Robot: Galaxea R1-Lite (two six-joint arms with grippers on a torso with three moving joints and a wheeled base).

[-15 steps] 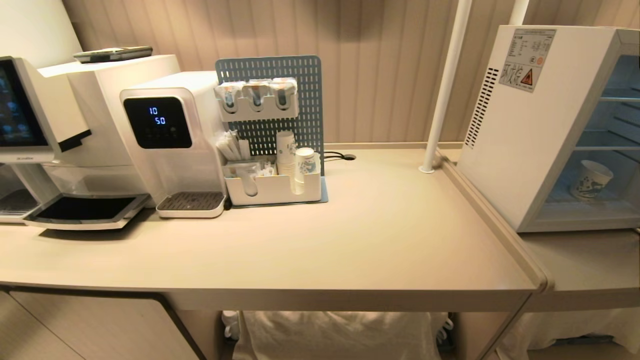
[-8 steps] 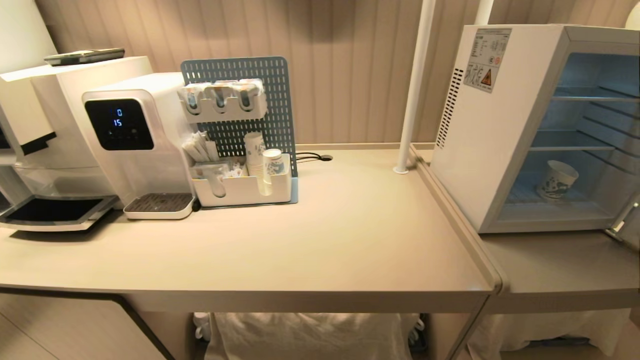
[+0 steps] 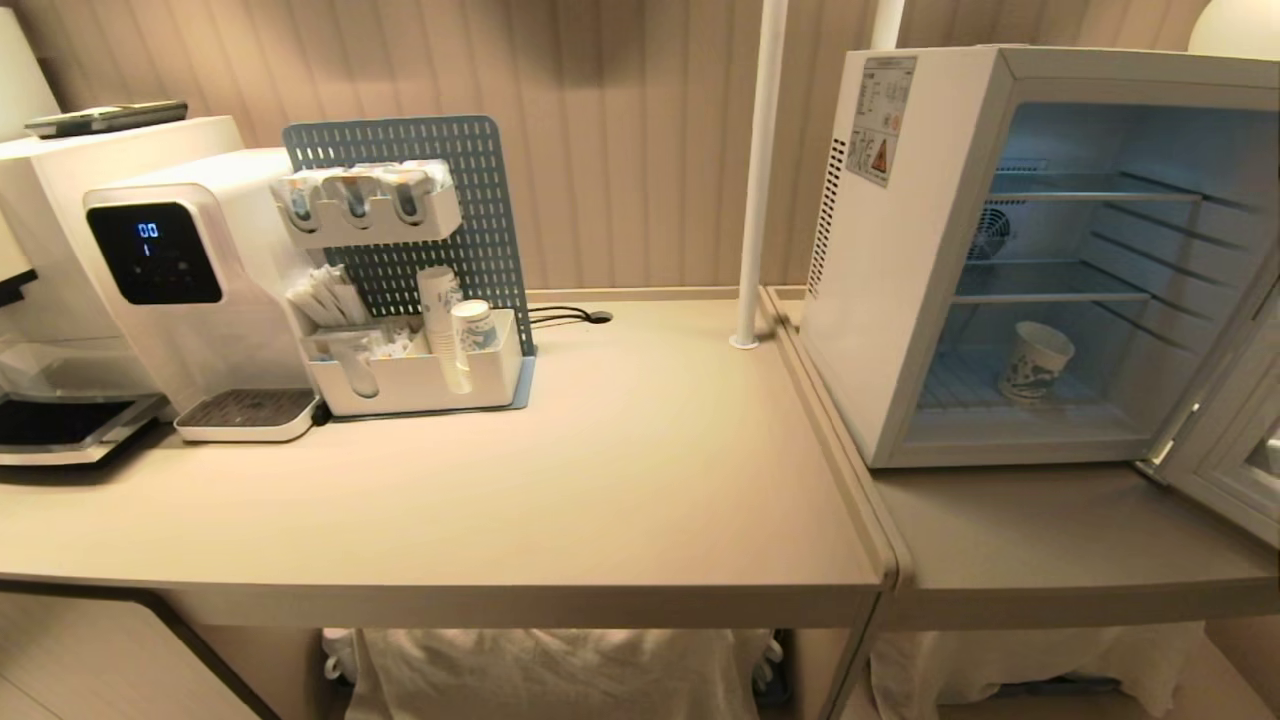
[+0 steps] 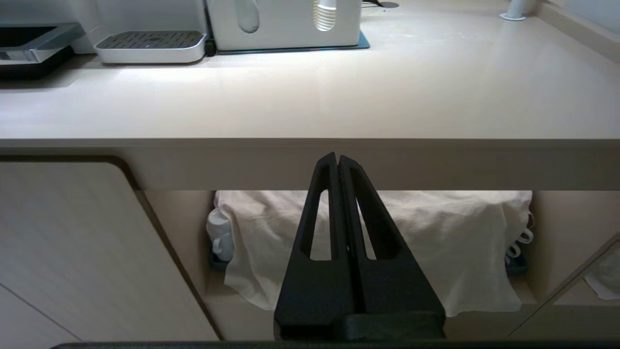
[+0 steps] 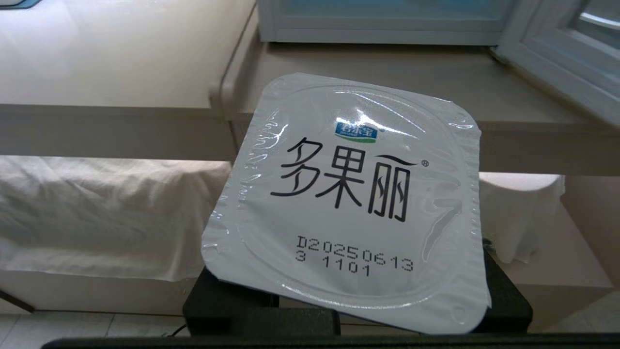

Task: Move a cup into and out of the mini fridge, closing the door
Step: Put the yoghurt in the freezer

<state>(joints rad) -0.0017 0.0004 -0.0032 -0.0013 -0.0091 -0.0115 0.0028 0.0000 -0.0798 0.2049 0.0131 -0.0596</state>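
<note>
Cup (image 3: 1035, 361): upright on the mini fridge (image 3: 900, 300) floor, toward the back.
Door (image 3: 1235, 450): swung wide at the surface's right edge.
Left hand (image 4: 337, 162): fingers pressed together, empty, below the surface's front edge.
Right hand (image 5: 358, 310): clamped on a foil-lidded yogurt pot (image 5: 348, 194).

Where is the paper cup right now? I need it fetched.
In the head view, the cup stands on the right, upright on the floor of the open mini fridge, below its wire shelves.
</note>
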